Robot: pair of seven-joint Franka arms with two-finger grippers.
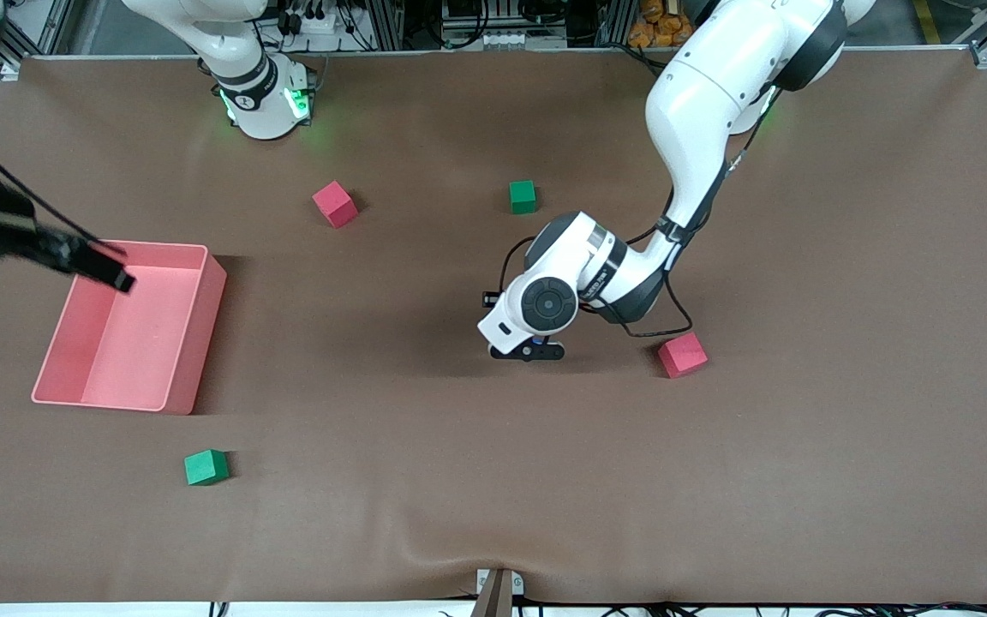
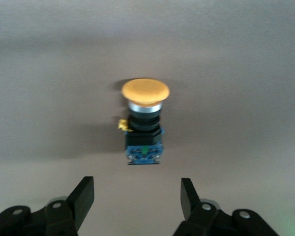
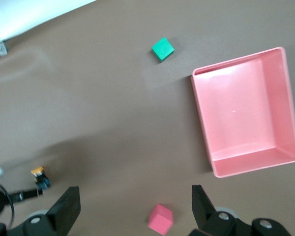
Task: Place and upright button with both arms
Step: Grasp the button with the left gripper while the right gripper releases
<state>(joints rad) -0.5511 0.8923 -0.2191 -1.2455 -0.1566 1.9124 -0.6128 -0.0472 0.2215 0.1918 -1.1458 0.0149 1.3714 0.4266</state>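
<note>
Button [image 2: 143, 123] lies on its side on the brown table [image 1: 845, 428] near its middle, orange cap, blue base end. Left gripper [image 2: 137, 199] low just over it, fingers spread to either side, nothing gripped. Right gripper [image 3: 136, 206] released, waiting high over the pink bin [image 1: 189, 343] toward the right arm's end.

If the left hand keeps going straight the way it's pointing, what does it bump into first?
Probably the button. The left hand points down at the table, open, and the button lies on its side just ahead, lined up with the gap between the fingers. How much air remains is unclear.
</note>
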